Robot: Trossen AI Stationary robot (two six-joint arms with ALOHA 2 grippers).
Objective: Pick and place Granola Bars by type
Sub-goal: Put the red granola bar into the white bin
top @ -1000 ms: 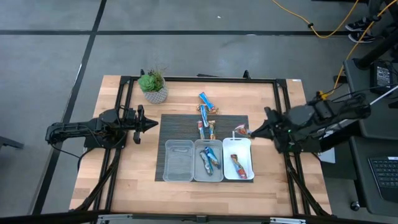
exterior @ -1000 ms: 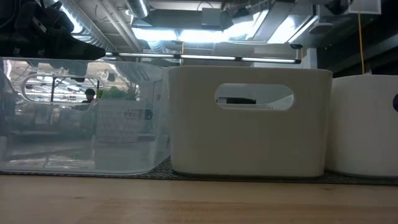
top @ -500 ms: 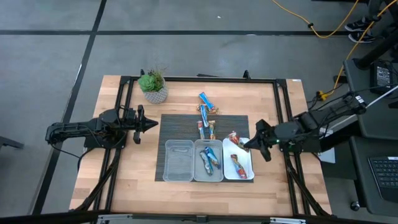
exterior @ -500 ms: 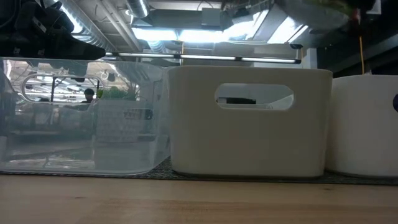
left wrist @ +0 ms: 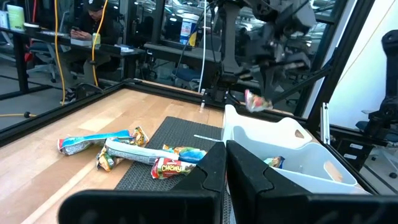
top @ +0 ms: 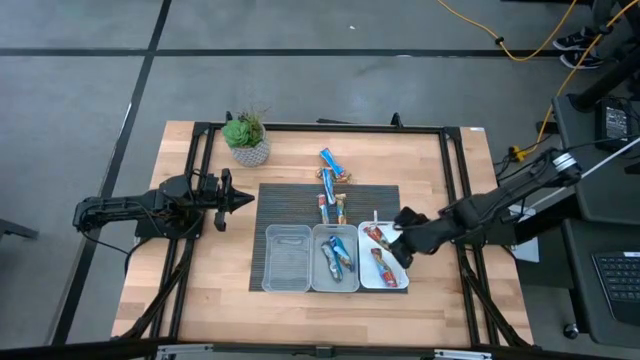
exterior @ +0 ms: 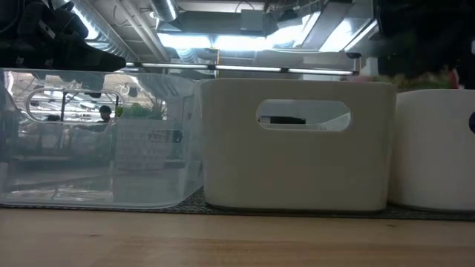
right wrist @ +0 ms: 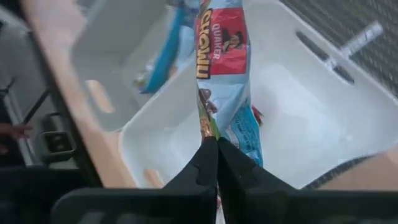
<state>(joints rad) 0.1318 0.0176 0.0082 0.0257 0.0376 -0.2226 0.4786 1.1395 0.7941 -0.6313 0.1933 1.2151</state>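
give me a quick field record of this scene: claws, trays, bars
right claw: shut on a red Chewy bar, hanging over the right white tray
left claw: shut, empty, parked left of the mat
right white tray contents: one red bar
middle tray: blue bars
left clear tray: no bars visible
loose bars: a few at the mat's far edge
potted plant: far left corner
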